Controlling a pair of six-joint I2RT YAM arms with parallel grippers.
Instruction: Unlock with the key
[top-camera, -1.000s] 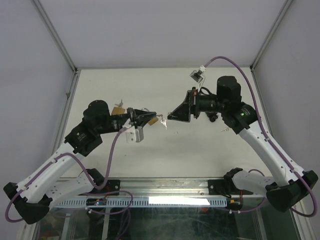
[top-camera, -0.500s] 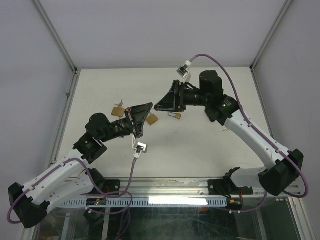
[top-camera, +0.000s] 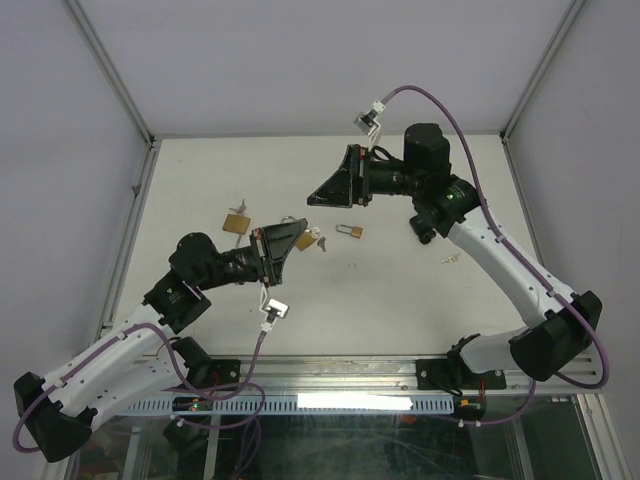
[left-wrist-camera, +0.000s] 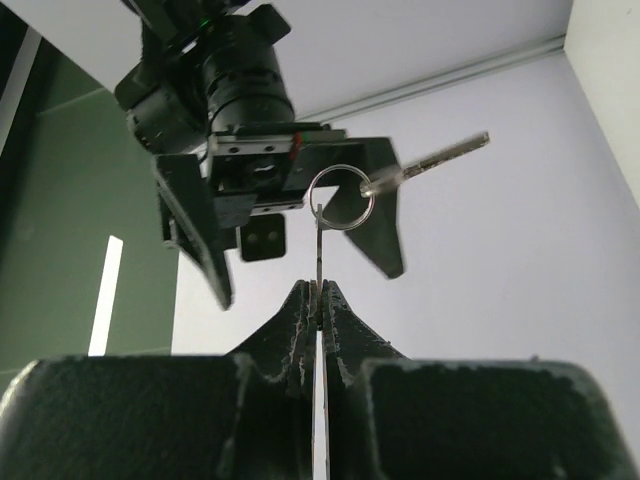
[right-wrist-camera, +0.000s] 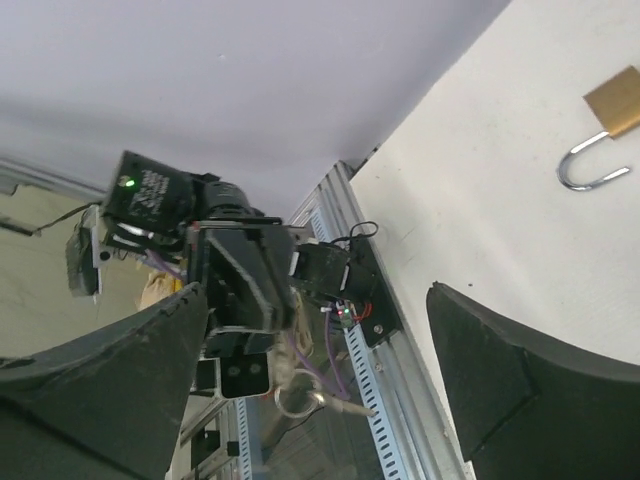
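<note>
Left hand (left-wrist-camera: 318, 300): both fingers are pressed together and clamped on the key (left-wrist-camera: 318, 250). I grip it by its flat, seen edge-on in the left wrist view, so it stands straight up out of the fingertips. A key ring (left-wrist-camera: 341, 228) hangs from the top of that key and carries a second key (left-wrist-camera: 432, 160), which points up and to the right, clear of my fingers. From above, this hand is raised off the worktop (top-camera: 400, 300) and points toward the right hand.

Right hand (top-camera: 318, 195): the fingers stand wide apart, with nothing between them and nothing touching them. It is held above the worktop, faces the left hand, and is apart from it.

Task object: the brass padlock (top-camera: 350, 231) lies flat on the worktop, between the two hands and below them, touching neither. I cannot tell whether its shackle is latched. A second padlock (top-camera: 236, 222) lies near the left arm, well apart from the first.

Markings: any writing on the padlock bodies is too small to read. A green indicator light (right-wrist-camera: 125, 182) glows on the left arm.
</note>
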